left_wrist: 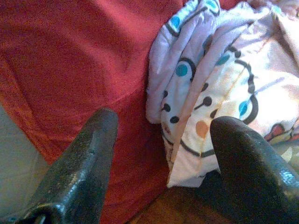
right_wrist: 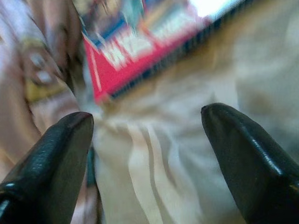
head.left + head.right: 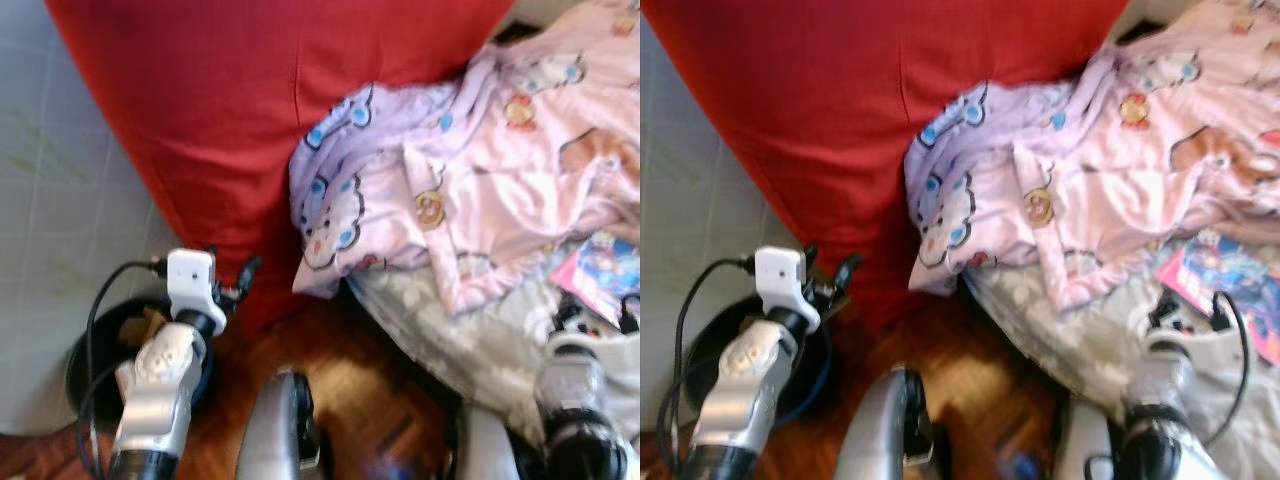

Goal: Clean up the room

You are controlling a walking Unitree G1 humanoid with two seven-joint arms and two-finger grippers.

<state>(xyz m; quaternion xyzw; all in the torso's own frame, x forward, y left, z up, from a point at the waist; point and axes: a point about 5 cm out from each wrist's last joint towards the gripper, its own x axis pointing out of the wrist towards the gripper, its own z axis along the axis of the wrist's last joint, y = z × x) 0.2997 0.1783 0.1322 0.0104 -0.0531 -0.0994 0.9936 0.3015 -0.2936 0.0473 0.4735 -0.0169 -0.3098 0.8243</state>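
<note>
— Where are you, and what's the job?

— My left gripper (image 3: 232, 281) hangs spread and empty by the red cover (image 3: 250, 110). The pink cartoon blanket (image 3: 470, 170) spills off the bed at my 1 o'clock, its corner (image 1: 187, 154) drooping between my 2 fingers' line of sight.

— And the right?

— My right gripper (image 2: 147, 154) is parted too, over the pale sheet (image 2: 187, 140), a colourful book (image 3: 600, 275) just ahead at 12.

— How to do it well?

— I'd judge: go for the thick folded edge, not a single layer — close fully before lifting.
</note>
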